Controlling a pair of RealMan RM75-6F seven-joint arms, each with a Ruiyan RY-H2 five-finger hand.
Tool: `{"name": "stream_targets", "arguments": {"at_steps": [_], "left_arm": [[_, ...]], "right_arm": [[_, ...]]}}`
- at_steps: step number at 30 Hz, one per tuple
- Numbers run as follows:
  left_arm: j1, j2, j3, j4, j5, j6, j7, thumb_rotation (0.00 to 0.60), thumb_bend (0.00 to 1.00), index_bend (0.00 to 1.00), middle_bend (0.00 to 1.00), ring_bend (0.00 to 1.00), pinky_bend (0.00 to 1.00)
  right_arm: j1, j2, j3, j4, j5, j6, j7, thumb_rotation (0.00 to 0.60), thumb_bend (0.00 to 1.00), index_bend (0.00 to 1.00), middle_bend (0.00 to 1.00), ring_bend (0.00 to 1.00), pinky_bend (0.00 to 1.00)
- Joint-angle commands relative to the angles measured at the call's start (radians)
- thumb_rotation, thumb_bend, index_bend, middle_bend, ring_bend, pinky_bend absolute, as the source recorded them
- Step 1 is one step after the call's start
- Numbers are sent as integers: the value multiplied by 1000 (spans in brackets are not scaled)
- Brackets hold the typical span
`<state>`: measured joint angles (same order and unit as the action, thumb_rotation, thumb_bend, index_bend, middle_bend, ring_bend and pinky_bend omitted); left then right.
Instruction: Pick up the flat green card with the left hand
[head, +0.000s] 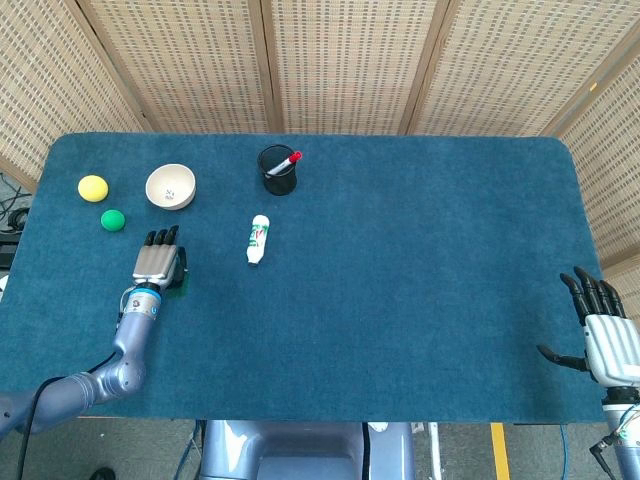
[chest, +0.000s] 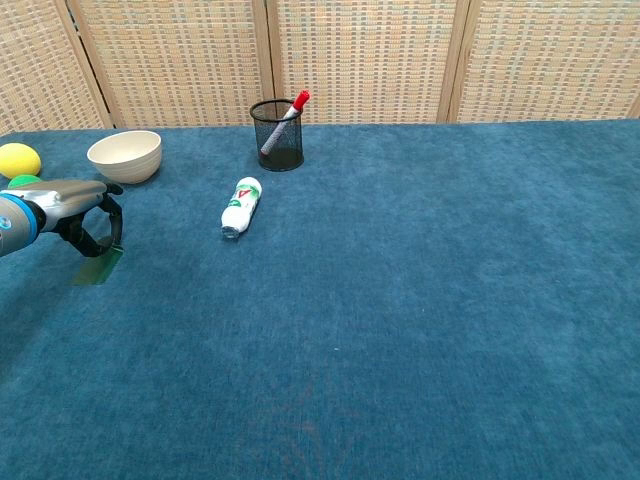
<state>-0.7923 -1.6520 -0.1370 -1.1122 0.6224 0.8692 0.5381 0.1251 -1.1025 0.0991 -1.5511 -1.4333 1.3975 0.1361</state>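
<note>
The flat green card (chest: 97, 268) shows in the chest view at the left, slanting down from my left hand (chest: 78, 212) toward the blue cloth. The hand's thumb and fingers pinch the card's upper edge. I cannot tell whether its lower edge touches the cloth. From the head view, my left hand (head: 158, 262) covers most of the card (head: 179, 280), leaving only a green sliver at its right side. My right hand (head: 606, 338) is at the table's front right edge, fingers spread, holding nothing.
A white bowl (head: 170, 186), a yellow ball (head: 92, 187) and a green ball (head: 113, 220) lie behind the left hand. A white bottle (head: 258, 240) lies to its right. A black mesh cup (head: 278, 171) holds a red-capped pen.
</note>
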Motion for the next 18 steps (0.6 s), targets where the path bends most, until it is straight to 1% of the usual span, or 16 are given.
{"name": "stream_targets", "arguments": {"at_steps": [1, 3, 6, 8, 18], "left_arm": [[3, -3, -4, 4, 9, -1, -7, 600, 538, 505, 0, 0, 0], [7, -4, -6, 6, 22, 0, -16, 600, 538, 493, 0, 0, 0], [13, 1, -8, -1, 39, -2, -26, 600, 539, 438, 0, 0, 0], [16, 5, -9, -4, 43, -3, -25, 600, 538, 425, 0, 0, 0], [21, -2, -16, 12, 31, -19, -11, 600, 538, 427, 0, 0, 0]], "right_arm": [[0, 0, 0, 0, 1, -1, 0, 600, 0, 0, 0, 0, 0], [0, 1, 0, 0, 2, -1, 2, 600, 0, 0, 0, 0, 0], [0, 2, 0, -1, 2, -3, 3, 600, 0, 0, 0, 0, 0], [0, 2, 0, -1, 2, -3, 3, 600, 0, 0, 0, 0, 0], [1, 4, 0, -4, 2, -3, 5, 600, 0, 0, 0, 0, 0]]}}
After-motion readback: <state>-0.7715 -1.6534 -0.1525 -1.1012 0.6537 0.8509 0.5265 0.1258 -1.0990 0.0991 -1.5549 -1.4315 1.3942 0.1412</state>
